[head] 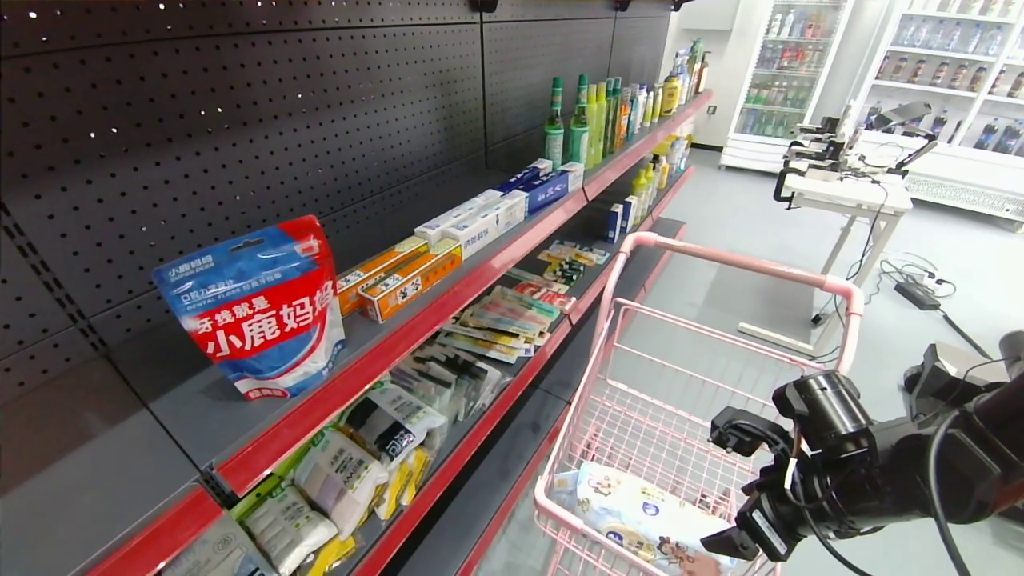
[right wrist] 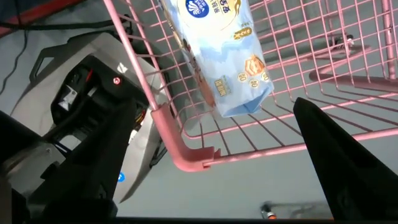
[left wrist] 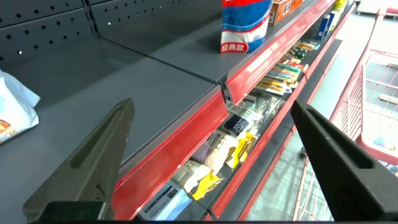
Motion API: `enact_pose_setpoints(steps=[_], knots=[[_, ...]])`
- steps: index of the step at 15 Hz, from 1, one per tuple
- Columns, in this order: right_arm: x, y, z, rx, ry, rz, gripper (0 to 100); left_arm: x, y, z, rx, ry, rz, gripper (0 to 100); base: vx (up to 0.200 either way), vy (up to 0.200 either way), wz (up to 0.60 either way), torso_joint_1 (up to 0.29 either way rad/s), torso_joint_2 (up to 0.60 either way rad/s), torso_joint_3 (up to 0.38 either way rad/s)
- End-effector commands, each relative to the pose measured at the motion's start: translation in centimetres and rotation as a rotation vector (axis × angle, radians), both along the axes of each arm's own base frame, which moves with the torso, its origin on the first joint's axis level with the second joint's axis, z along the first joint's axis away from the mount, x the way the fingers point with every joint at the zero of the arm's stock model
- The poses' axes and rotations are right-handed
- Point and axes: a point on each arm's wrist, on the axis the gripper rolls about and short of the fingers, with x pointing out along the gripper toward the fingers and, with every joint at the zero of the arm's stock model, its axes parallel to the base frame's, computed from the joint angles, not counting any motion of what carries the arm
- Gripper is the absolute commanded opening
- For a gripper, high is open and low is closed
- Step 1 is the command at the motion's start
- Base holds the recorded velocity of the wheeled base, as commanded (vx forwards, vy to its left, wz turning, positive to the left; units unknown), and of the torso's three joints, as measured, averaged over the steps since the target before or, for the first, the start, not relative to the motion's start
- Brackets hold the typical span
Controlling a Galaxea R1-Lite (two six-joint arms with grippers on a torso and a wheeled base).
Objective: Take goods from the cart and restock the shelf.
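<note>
A pink wire cart [head: 680,384] stands beside the shelf. In it lies a pale blue and white soft pack [head: 640,512], also seen through the cart's mesh [right wrist: 217,50]. My right gripper [head: 724,490] hangs open above the cart's near right corner [right wrist: 186,155], with nothing between its fingers [right wrist: 342,155]. My left gripper [left wrist: 211,168] is open and empty above the grey top shelf board [left wrist: 124,74]. A red and blue standing bag [head: 256,308] sits on that board, farther along the shelf [left wrist: 245,25].
Boxed toothpaste [head: 472,224] and green bottles [head: 576,124] line the top shelf farther on. The lower shelf holds packed goods [head: 352,464]. A white bag [left wrist: 12,106] lies on the board. A white table [head: 848,192] and floor cables [head: 920,288] stand beyond the cart.
</note>
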Motion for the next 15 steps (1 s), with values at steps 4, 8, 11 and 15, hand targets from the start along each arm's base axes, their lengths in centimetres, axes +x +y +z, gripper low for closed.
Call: enact_pose_setpoints(steps=[4,8,11,15], knots=[[0.4,0.3,-1.1,-0.017,0.025,0.046,100,0.0,0.0,0.0,0.000,0.001,0.000,100,0.000,0.000,0.00,-0.012,0.02,0.018],[1.1,-0.5,-1.6,0.001,0.018,0.118,100,0.0,0.0,0.0,0.000,0.001,0.000,100,0.000,0.000,0.00,-0.105,0.25,0.140],[1.7,-1.8,-2.2,0.015,0.023,0.137,100,0.0,0.0,0.0,0.000,0.001,0.000,100,0.000,0.000,0.00,-0.004,0.02,0.011],[2.1,-2.3,-3.4,0.021,0.057,0.131,100,0.0,0.0,0.0,0.000,-0.001,0.000,100,0.000,0.000,0.00,0.000,0.00,0.000]])
